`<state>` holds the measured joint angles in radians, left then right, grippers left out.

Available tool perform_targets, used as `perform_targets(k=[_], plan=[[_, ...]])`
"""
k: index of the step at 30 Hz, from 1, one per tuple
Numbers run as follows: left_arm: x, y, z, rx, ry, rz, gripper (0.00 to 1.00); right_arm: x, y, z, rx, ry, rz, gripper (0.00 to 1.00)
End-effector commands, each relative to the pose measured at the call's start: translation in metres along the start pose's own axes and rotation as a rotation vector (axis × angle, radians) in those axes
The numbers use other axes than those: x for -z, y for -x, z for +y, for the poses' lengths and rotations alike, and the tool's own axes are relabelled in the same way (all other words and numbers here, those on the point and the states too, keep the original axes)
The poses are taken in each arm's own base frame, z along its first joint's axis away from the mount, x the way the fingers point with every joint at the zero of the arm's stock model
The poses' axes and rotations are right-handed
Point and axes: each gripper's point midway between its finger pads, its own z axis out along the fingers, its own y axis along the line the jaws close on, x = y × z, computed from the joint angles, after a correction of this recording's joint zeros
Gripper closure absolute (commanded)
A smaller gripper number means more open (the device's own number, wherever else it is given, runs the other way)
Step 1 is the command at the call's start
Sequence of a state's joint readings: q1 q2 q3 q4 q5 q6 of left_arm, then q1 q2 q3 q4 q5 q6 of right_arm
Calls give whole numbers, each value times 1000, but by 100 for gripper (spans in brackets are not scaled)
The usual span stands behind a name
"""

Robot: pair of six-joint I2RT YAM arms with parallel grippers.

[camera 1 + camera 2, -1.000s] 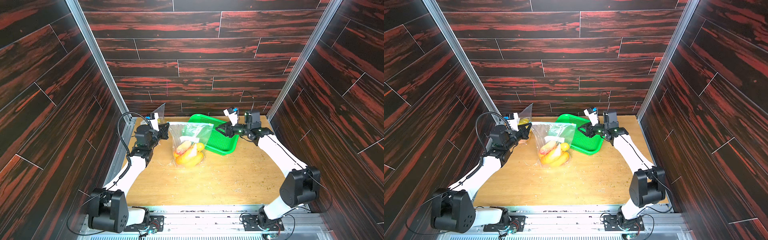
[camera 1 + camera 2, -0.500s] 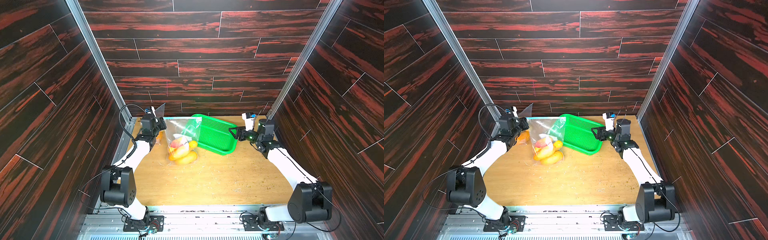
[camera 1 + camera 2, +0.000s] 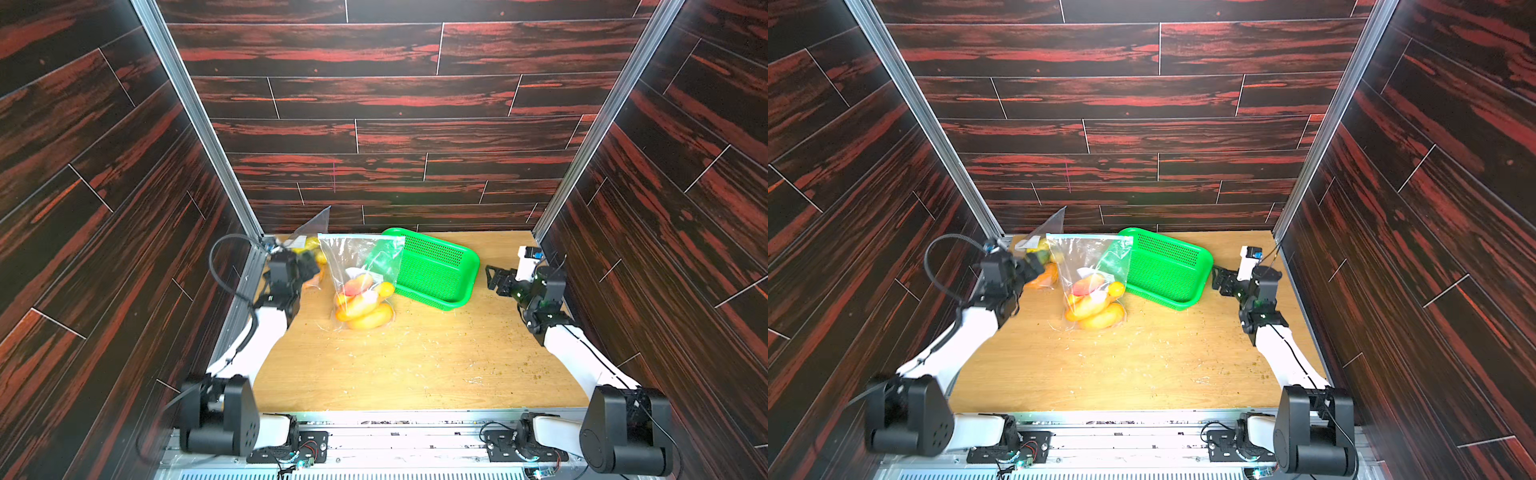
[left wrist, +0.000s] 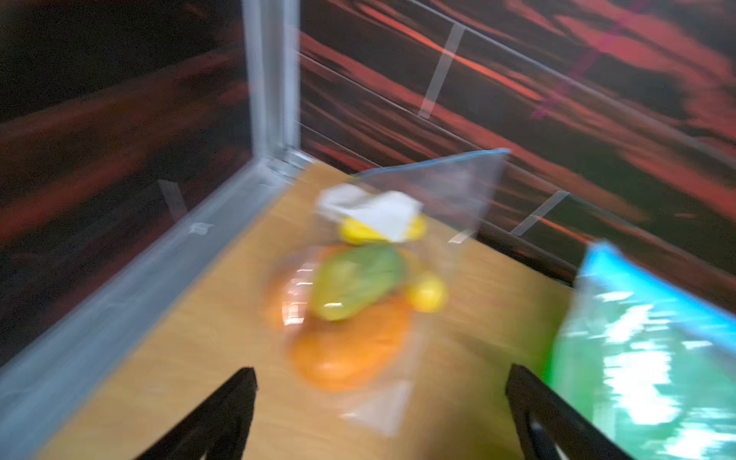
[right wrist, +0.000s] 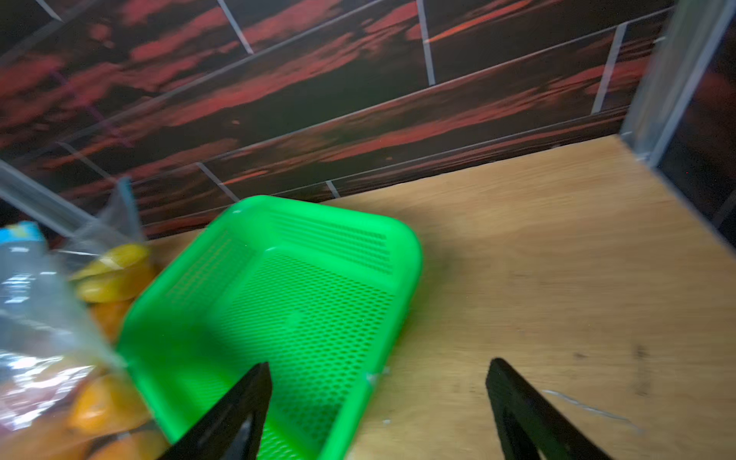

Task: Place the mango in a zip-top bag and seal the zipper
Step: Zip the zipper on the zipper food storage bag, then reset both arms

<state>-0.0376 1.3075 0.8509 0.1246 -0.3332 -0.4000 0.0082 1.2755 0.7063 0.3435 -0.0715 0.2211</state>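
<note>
A clear zip-top bag (image 3: 360, 266) stands upright mid-table in both top views, its blue zipper strip (image 3: 360, 237) running straight along the top. Orange-yellow mangoes (image 3: 368, 313) lie piled in its bottom. My left gripper (image 3: 311, 269) hangs just left of the bag, open and holding nothing; its blurred wrist view shows wide black fingers (image 4: 235, 402) with a bag of fruit ahead. My right gripper (image 3: 493, 277) is open too, at the right of the green basket (image 3: 434, 266), with its fingertips (image 5: 255, 390) over bare wood.
A second clear bag (image 4: 370, 278) with orange, green and yellow fruit sits in the back left corner, straight ahead of my left gripper. The green basket (image 3: 1167, 270) lies beside the standing bag. Crumbs dot the wooden table (image 3: 415, 365). Dark walls close three sides.
Both grippers have opened and drawn away from the bag's top corners. The left one went to the left, the right one swung far right past the basket. The bag stands on its own.
</note>
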Motion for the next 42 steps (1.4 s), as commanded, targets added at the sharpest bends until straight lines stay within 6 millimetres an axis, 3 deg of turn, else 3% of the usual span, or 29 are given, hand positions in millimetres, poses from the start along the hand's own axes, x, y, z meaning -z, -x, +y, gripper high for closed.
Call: perform_targets(k=[1, 3, 5, 9, 12, 13, 15, 21, 26, 42], plan=[[10, -17, 69, -97, 298, -140, 0, 0, -6, -30, 90, -140, -109, 13], [8, -39, 90, -76, 320, -179, 0, 12, -12, -44, 61, -201, -212, 13], [6, -35, 91, -72, 295, -256, 0, 20, -14, -35, 121, -148, -303, 13], [-8, -55, 82, -151, 253, -79, 0, -2, -33, -37, 153, -122, -269, 13], [-17, -84, 96, -140, 273, -108, 0, -16, -44, -53, 124, -173, -270, 12], [-21, -78, 84, -167, 212, -183, 0, -21, -50, -56, 106, -188, -206, 13], [-26, -99, 70, -208, 121, -56, 0, -21, -49, -59, 98, -193, -221, 13], [-26, -103, 74, -199, 126, -82, 0, -3, -43, -62, 83, -180, -321, 13], [-30, -116, 40, -293, -70, -20, 0, 8, -44, -57, 73, -148, -353, 12], [-30, -116, 41, -293, -63, -15, 0, -8, -45, -50, 105, -110, -263, 13]])
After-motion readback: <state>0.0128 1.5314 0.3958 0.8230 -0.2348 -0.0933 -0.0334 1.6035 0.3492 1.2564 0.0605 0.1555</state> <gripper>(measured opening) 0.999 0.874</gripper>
